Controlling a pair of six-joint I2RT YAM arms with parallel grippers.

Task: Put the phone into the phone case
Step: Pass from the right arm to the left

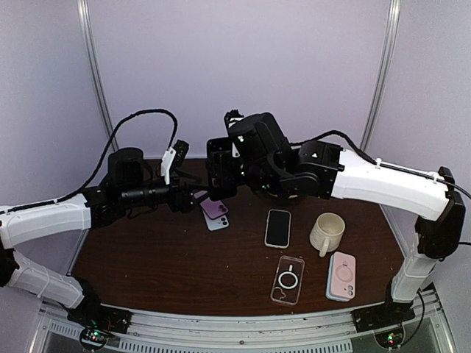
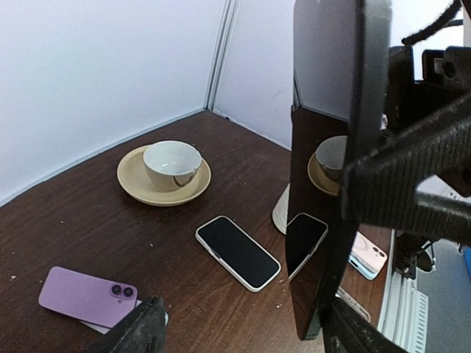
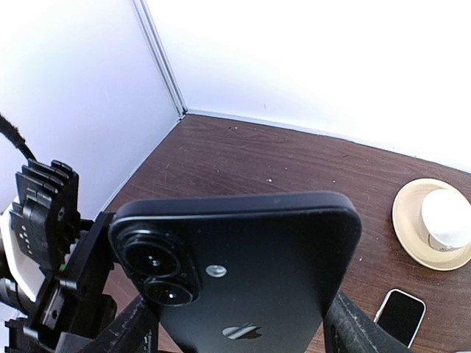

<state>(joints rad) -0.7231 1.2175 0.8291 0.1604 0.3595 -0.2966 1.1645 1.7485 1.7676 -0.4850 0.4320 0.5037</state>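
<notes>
Holding the black phone up off the worktop, right gripper is clamped on it, short axis finger to finger, camera end toward left arm. Left gripper gapes wide, phone edge-on close by one finger. Clear phone case lies flat below, nearer right arm.

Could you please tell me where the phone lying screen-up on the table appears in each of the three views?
Top external: the screen-up phone lies right of centre, just left of the mug.
Left wrist: lower centre, nearer the camera than the saucer.
Right wrist: near the bottom right, below the saucer.
Shared landmark: the brown table.
</notes>
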